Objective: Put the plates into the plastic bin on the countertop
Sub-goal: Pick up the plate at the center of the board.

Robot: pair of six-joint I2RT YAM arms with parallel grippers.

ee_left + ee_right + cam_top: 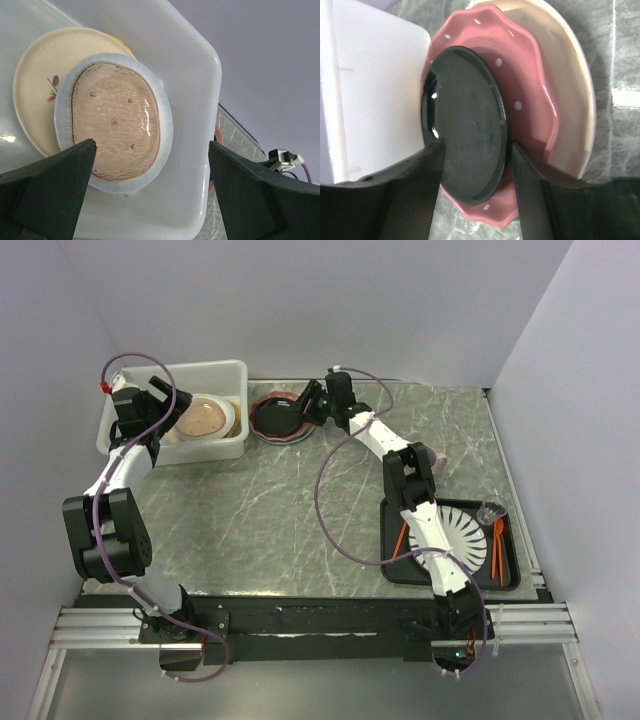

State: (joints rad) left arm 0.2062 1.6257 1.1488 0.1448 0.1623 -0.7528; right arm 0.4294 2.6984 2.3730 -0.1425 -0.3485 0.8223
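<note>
At the far left of the bench (270, 510) stands the plastic bin (215, 448). It already holds at least three of the plates: one at the bottom with only its yellow-brown rim showing, a cream plate (40, 75) with a small flower sprig, and a wood-look plate (115, 125) with a pale blue rim lying on top of it, set off-centre toward the bin's corner. The left gripper (151, 145) hangs right over them with its jaws at full spread and nothing between them.

Just beside the bin's right wall, on the bench, lies the stack not yet moved: a tan plate (570, 90) at the bottom, a wavy pink plate (525, 85) with white dots on it, and a glossy dark plate (465, 130) on top. The right gripper (476, 147) is down over this stack, jaws part-way apart and astride the dark plate's near edge. I cannot tell whether the fingers press on it yet.

Farther right, a black tray (395, 575) carries a striped plate (460, 530), which is not part of the job.

The likely trouble is the grip. The dark plate looks slick and sits low in the pink one's well, so the fingers could skid off its rim or drag the pink plate along. The bin wall is close on the left and a finger could knock it. With the left arm parked above the bin, a carry from the right could bring the two arms together. A plate dropped onto the off-centre pile could tilt or chip.
</note>
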